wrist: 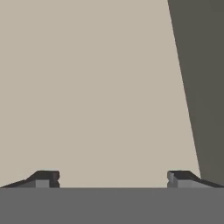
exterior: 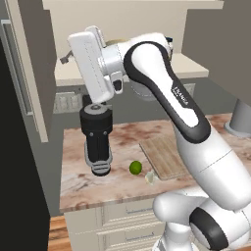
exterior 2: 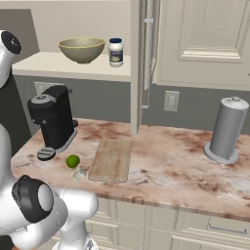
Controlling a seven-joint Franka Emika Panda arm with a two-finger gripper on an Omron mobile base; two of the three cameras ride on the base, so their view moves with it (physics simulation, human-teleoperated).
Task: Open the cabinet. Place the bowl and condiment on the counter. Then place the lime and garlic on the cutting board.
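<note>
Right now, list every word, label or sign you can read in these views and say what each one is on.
"FRANKA": white lettering along the black part of the arm link in the left base view; small and only partly legible.
The condiment jar has a pale label band, but no text on it can be read.
Nothing readable on the coffee machine or the wall outlet.

Marble counter (exterior 2: 166, 161) below gripper (wrist: 113, 178) carries cutting board (exterior 2: 111, 159), lime (exterior 2: 72, 161), garlic (exterior 2: 79, 172), coffee machine (exterior 2: 52, 119), paper-towel roll (exterior 2: 226, 128); shelf (exterior 2: 73, 67) holds bowl (exterior 2: 82, 50), jar (exterior 2: 115, 52)
</note>
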